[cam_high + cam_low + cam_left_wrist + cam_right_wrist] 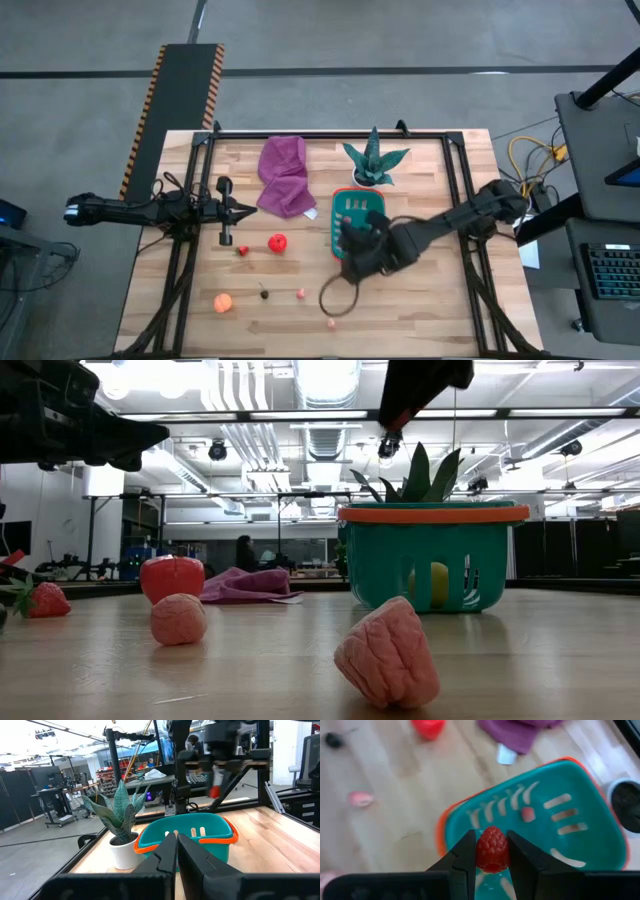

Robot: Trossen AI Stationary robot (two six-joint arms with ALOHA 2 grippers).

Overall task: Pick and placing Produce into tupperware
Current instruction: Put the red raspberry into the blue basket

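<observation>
Standing near the table's middle, the teal basket (340, 205) serves as the landmark, its long axis running from the far edge toward the near edge, just nearer than the potted plant (373, 160) and right of the purple cloth (285, 175). Above the basket's near end hangs the right gripper (492, 851), its fingers pinched on a red raspberry (492, 849) whose long axis points down into the basket. A yellow lemon (437, 582) shows through the basket's slotted wall. Left of the basket lie the red fruit (277, 241), a strawberry (242, 250), an orange ball (222, 302), a dark piece (264, 294) and two pink pieces (300, 293). Well left of the basket, the left gripper (240, 209) waits with fingers closed on nothing
</observation>
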